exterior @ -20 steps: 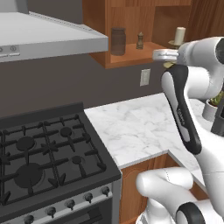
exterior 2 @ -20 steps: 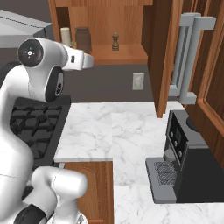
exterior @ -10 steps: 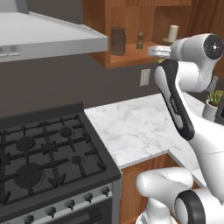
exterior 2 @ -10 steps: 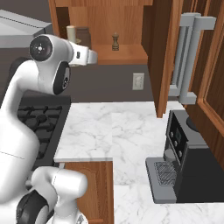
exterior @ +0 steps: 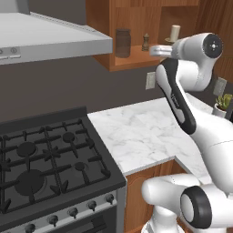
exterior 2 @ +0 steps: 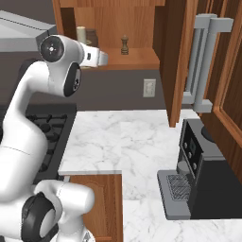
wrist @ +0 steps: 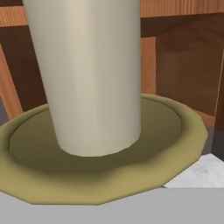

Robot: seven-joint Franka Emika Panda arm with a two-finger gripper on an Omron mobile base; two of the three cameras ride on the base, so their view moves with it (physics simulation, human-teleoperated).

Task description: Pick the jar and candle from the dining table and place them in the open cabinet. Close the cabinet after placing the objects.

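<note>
Candle (exterior: 175, 32) was up at the open cabinet (exterior: 132, 63), at the height of its lower shelf. It was on the far side of the pepper mill (exterior: 145, 42) from the jar (exterior: 123, 43). Jar stood upright on that shelf, inside the cabinet near its hood-side wall, with the pepper mill just beside it.

Gripper (exterior: 160, 50) was at the cabinet's front edge with the candle right at it. Fingers were closed on the candle. The fingertips were hidden, so the contact itself could not be seen, but the grip looked to be on the candle's holder below the dish. In the hand view the cream pillar (wrist: 87, 74) stood upright, very close, in its brass-gold dish. Cabinet wood was behind it and a sliver of marble counter showed below the dish edge. Could not tell whether the holder's base touched the shelf.

Cabinet door (exterior 2: 177, 56) stood swung open on the side away from the hood. Range hood (exterior: 50, 38) was just beside the cabinet and the gas stove (exterior: 45, 159) sat below the hood. Marble counter (exterior: 136, 132) ran under the cabinet, with a wall outlet (exterior: 150, 80) between the two. Coffee machine (exterior 2: 203, 175) sat on the counter below the open door, well apart from the candle.
</note>
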